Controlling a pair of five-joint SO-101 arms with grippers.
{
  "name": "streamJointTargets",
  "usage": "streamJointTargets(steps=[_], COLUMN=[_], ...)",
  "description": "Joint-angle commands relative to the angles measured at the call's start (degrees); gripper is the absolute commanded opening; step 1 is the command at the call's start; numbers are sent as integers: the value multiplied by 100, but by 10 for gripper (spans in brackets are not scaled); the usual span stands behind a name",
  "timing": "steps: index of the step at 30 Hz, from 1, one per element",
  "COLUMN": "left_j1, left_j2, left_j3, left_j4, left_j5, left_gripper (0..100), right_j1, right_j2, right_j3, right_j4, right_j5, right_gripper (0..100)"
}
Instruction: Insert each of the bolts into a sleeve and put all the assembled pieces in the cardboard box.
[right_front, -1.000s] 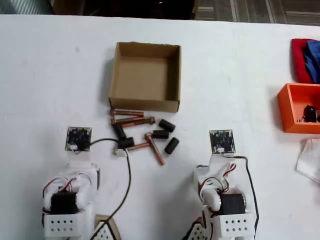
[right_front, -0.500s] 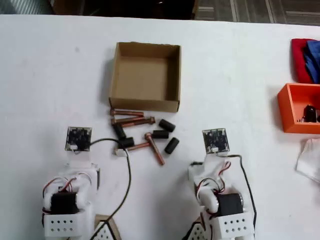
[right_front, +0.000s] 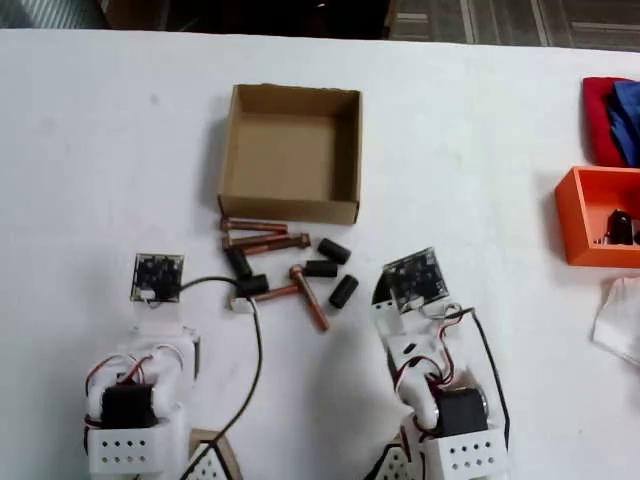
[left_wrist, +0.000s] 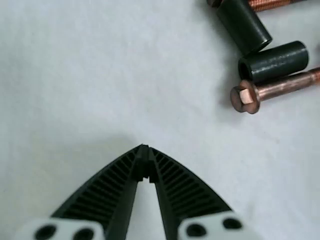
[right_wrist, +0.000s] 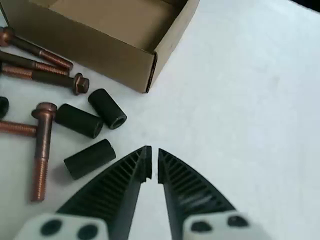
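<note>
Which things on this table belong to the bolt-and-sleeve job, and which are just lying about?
Belong to the job: copper bolts, black sleeves, cardboard box.

Just lying about: orange bin, red and blue cloth, crumpled white sheet, black cable.

Bright, even light on the table (right_front: 480, 150) (room behind dim), soft shadows beside the bolts (left_wrist: 280, 86).
</note>
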Motion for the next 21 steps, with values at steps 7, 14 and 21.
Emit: streamJointTargets(steps=[7,14,21], left_j1=[44,44,44], left_j2=[-88,-88,-88], left_j3=[119,119,119], left_j4=[-105,-105,-105], left_j5=[18,18,18], left_gripper=[28,28,28], right_j1=[127,84,-40], right_j2=[31,1956,5490], right_j3=[-2171,-4651,-6444], right_j4=[884,1376,1991], right_j5=[-79,-70,-1451], right_gripper=[36,87,91])
